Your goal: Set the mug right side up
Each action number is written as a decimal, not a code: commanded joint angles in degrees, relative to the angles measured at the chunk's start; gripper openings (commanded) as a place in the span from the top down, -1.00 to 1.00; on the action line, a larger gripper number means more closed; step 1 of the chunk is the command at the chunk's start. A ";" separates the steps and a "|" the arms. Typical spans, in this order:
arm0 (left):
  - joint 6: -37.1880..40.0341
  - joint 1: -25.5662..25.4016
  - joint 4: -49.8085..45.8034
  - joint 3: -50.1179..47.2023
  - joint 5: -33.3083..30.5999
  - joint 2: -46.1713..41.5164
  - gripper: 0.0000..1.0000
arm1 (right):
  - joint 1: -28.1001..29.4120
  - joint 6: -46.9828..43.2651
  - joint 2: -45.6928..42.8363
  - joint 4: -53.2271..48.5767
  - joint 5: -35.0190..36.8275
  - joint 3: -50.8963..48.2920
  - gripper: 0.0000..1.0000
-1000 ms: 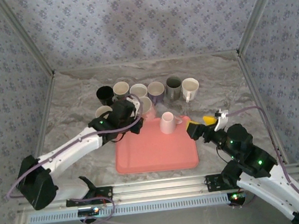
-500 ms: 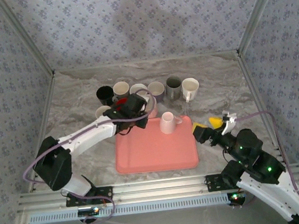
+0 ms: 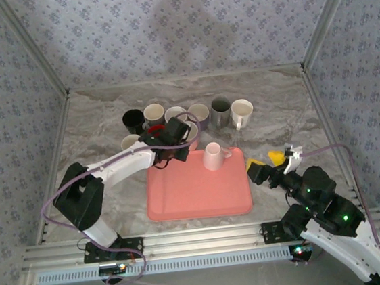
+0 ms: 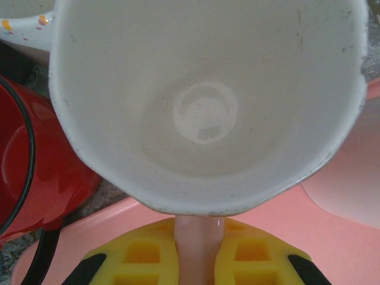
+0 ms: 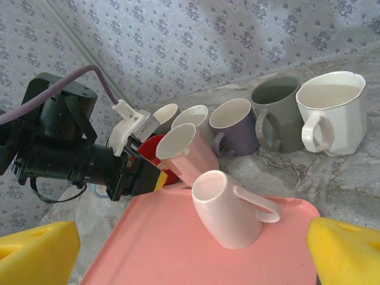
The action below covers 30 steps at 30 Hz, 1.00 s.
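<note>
Shifted right, left tool (image 4: pixel 199 261) clamps pink mug (image 4: pixel 205 113) by handle; right tool (image 3: pixel 263 161) gapes empty.

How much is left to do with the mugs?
Done: the back mugs stand upright. In hand: the left fingers pinch the handle of a tilted pink mug. Left: the other pink mug sits bottom-up on the tray; the right fingers are open nearby.

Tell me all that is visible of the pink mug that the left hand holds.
The held mug looks ceramic: pink outside, white inside, with small dark specks near the rim. The left hand clamps its pink handle between yellow pads. It is tilted, mouth toward the wrist camera, empty, over the tray's far edge, beside a red mug.
</note>
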 commanded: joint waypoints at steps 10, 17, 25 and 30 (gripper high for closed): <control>1.09 1.74 3.33 3.81 -2.55 1.47 1.00 | 0.43 -1.04 -0.39 -0.03 -0.43 -1.80 -1.00; 1.21 1.87 1.77 5.36 -1.94 3.51 0.89 | 0.32 -1.43 1.37 -0.38 -0.16 -1.82 -1.00; 0.83 1.97 0.46 5.99 -1.60 3.11 0.57 | 0.37 -2.19 2.77 -1.30 1.06 -0.87 -1.00; 0.73 1.99 0.56 5.20 -0.86 1.53 0.48 | 0.40 -3.14 3.60 -0.96 1.08 -0.55 -1.00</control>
